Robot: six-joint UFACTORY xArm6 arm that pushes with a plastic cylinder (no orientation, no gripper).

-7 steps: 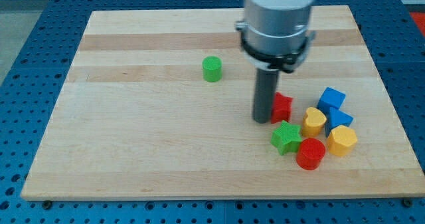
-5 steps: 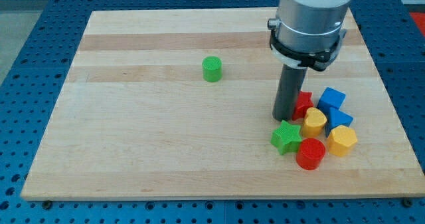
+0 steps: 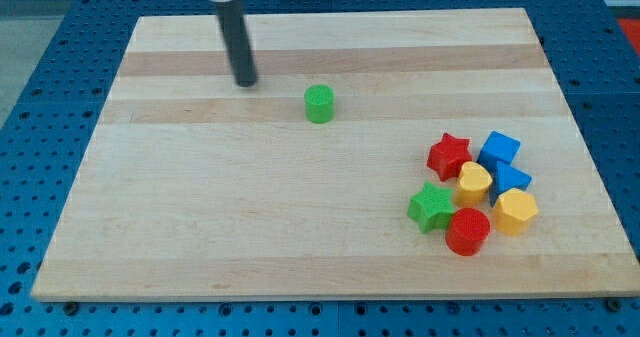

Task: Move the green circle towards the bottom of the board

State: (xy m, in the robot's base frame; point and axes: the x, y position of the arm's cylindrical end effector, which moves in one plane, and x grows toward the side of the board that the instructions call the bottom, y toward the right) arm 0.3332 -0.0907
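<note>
We see a pale wooden board (image 3: 200,227) resting on a blue perforated table (image 3: 40,57). Our landmark is the green circle (image 3: 319,104), a short cylinder standing alone in the board's upper middle. Our arm has no gripper, only a straight dark rod, so there is nothing to open, close or grasp with. My tip (image 3: 245,82) rests on the board to the view's left of the green circle and slightly above it, near but not touching. Well apart from the green circle, toward the view's lower right, seven blocks cluster together: a red star (image 3: 448,155), a blue cube (image 3: 499,148), a second blue block (image 3: 514,178), a yellow heart-like block (image 3: 474,182), a yellow hexagon (image 3: 515,211), a green star (image 3: 431,206) and a red cylinder (image 3: 467,230).
</note>
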